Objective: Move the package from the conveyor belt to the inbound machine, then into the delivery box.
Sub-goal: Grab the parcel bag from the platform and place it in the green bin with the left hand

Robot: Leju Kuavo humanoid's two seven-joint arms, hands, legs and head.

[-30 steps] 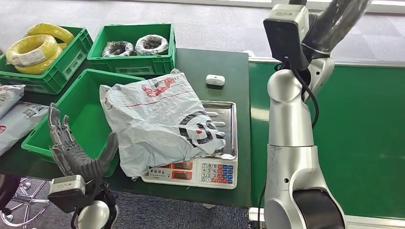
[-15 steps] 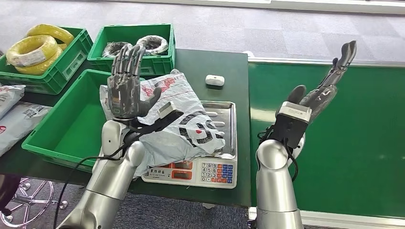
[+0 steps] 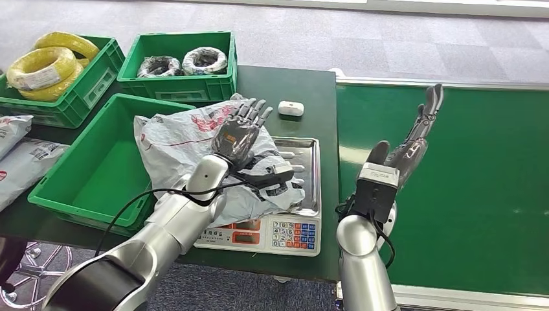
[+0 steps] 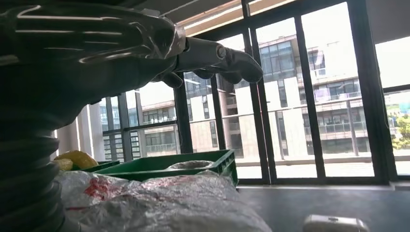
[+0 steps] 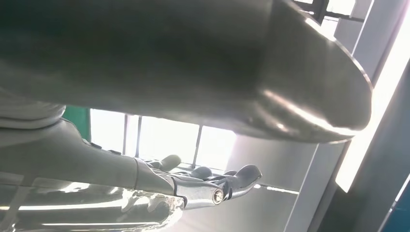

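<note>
The package (image 3: 188, 146), a crumpled grey-white mailer bag with red and black print, lies across the steel pan (image 3: 309, 170) of the weighing scale (image 3: 285, 234). My left hand (image 3: 241, 133) is stretched out over the package's middle, fingers apart and holding nothing. In the left wrist view its fingers (image 4: 227, 60) hover a little above the package (image 4: 164, 205). My right hand (image 3: 414, 137) is raised over the green conveyor belt (image 3: 479, 194), fingers straight and empty; its fingers (image 5: 212, 186) appear in the right wrist view too. The empty green delivery box (image 3: 97, 170) stands left of the scale.
Two green crates stand at the back left, one with yellow cable coils (image 3: 48, 65), one with dark and white coils (image 3: 184, 61). A small white device (image 3: 291, 108) lies behind the scale. More mailer bags (image 3: 19, 159) lie at the far left.
My left arm has moved across and reached over the package. My right arm has dropped from high in front of the camera to low over the belt.
</note>
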